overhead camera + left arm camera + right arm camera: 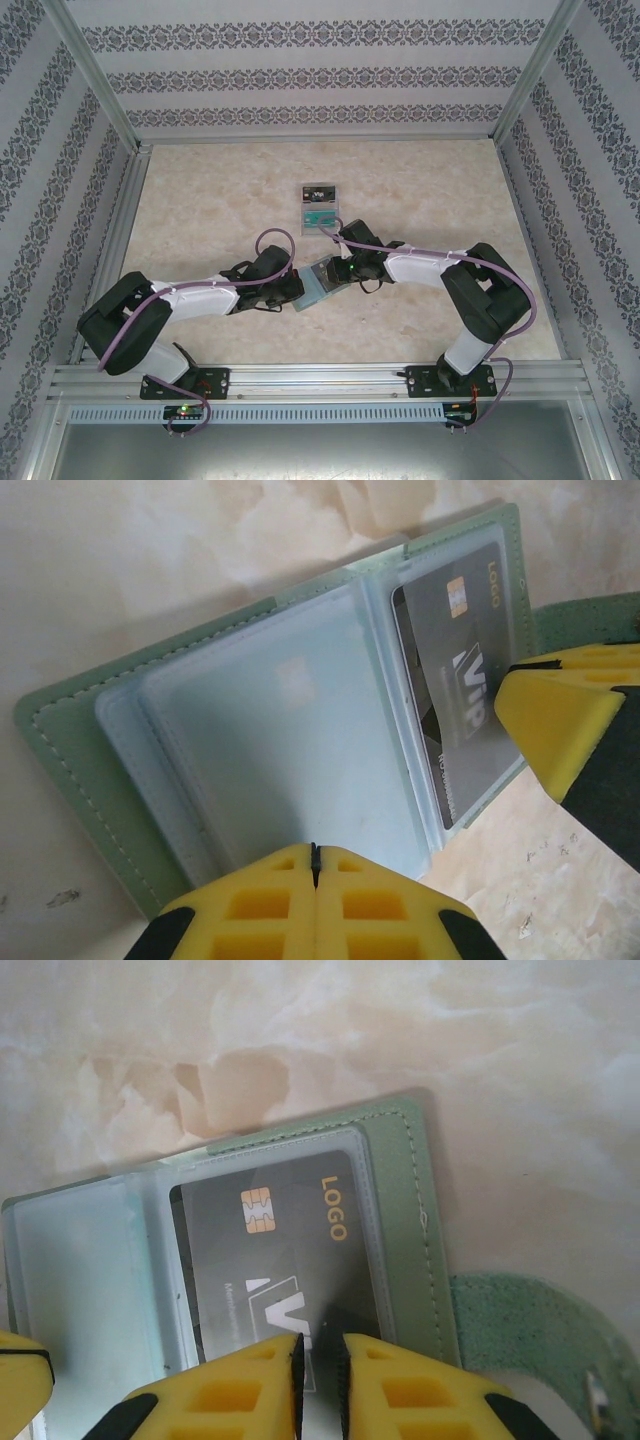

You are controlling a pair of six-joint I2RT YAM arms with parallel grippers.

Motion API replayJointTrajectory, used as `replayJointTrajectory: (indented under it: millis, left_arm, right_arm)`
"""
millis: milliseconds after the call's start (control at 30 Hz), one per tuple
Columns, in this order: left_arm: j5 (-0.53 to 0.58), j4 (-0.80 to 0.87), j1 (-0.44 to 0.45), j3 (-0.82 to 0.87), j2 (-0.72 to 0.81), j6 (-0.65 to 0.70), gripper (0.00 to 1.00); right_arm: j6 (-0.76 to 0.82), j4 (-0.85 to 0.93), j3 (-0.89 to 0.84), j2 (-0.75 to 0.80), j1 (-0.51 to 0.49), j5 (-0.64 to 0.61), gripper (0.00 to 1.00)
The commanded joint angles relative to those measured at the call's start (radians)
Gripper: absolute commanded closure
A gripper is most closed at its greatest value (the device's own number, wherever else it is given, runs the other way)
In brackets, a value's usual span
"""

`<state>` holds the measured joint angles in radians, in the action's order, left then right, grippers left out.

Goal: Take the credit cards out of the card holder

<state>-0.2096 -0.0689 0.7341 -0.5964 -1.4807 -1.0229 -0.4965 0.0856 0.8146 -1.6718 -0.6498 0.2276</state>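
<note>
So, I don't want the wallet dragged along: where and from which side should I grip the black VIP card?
Probably the black card by its short end near VIP, where the right gripper sits. It lies flat in a clear sleeve of the card holder, stitching one side, fold the other, so come edge-on from that end.

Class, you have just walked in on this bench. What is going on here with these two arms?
Two robot arms work on an open green card holder lying on the table. The left gripper, shut, sits at the holder's edge, seemingly pinning it. The right gripper has its jaws narrowed over the edge of a black VIP card in its clear pocket; a firm grip cannot be confirmed. Two other cards lie farther back.
</note>
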Motion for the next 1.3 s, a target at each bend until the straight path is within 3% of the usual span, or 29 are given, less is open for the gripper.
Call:
replayJointTrajectory:
  millis: [0, 567, 1267]
  left_arm:
    - [0.001, -0.022, 0.014, -0.023, -0.009, -0.013, 1.00]
    - [0.039, 0.051, 0.014, -0.020, -0.076, -0.026, 1.00]
    - [0.059, 0.103, 0.014, -0.042, -0.049, 0.016, 1.00]
  right_arm:
    - [0.020, 0.023, 0.009, 0.021, 0.014, -0.035, 0.80]
    - [0.023, 0.032, 0.002, 0.080, 0.041, -0.044, 0.80]
    - [-0.015, -0.020, -0.036, -0.039, 0.048, 0.027, 0.80]
